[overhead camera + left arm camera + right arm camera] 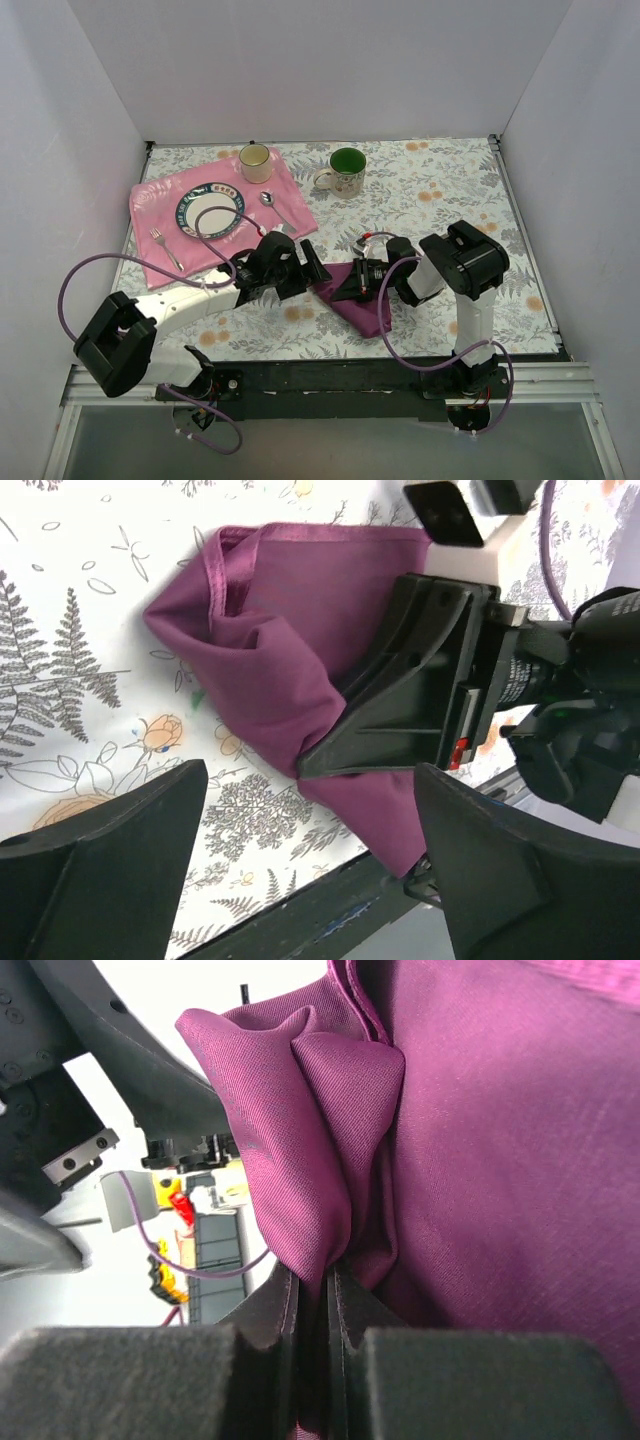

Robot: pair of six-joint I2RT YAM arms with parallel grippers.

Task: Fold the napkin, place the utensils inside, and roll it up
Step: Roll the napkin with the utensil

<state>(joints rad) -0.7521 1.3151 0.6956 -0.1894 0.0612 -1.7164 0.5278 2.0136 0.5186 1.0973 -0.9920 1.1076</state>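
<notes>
- floral table cover (450, 200), near middle: napkin (365, 310) bunched; looks soft, light, slippery.
- right gripper (312, 1282) pinching a fold; left gripper (308, 778) spread, empty.
- best hold is probably the hemmed edge.

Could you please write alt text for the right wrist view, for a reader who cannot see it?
The right gripper is shut on a bunched fold of the purple napkin, which fills most of the frame. The left arm shows dark at the upper left.
</notes>
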